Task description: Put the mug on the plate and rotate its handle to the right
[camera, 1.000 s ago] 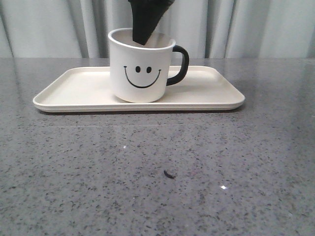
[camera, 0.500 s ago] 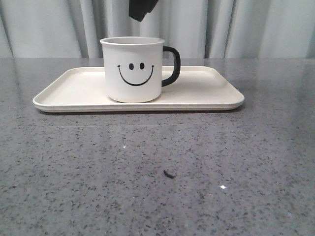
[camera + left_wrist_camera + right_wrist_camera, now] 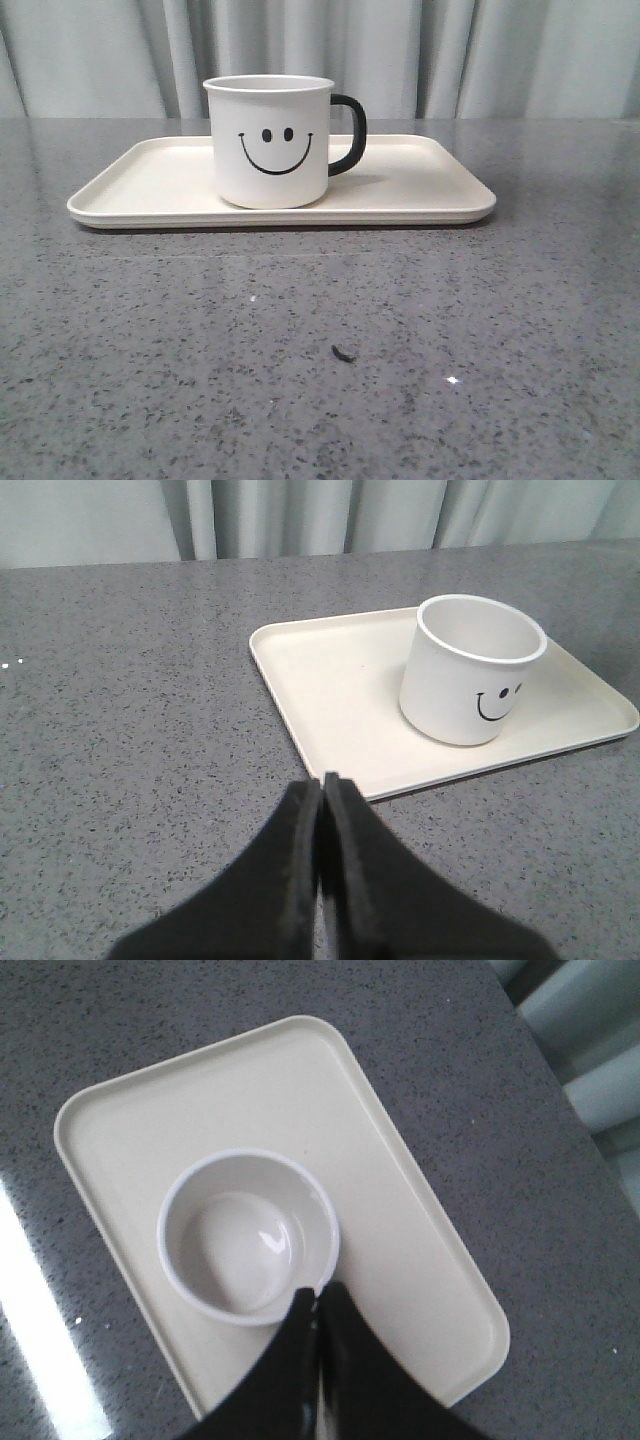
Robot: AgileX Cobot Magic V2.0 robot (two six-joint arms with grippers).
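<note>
Below right end effector point(image 3: 318, 1300), mug point(image 3: 271, 140) upright on plate point(image 3: 420, 185), untouched

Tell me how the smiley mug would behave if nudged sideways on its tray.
The mug looks rigid and squat with a broad flat base, so it would probably slide rather than tip. The plate looks smooth, so it may slip easily. It is empty in the right wrist view, so likely light; pushing the handle would probably spin it.

The mug point(image 3: 272, 140) looks like smooth white enamel or plastic, its inside glossy with a bright highlight; which of the two cannot be told. Its handle point(image 3: 350, 135) is shiny black. The plate point(image 3: 420, 195) seems matt cream plastic. The table point(image 3: 320, 350) is polished speckled grey stone, reflective. The curtain point(image 3: 500, 55) at 12 o'clock is soft pale cloth.
</note>
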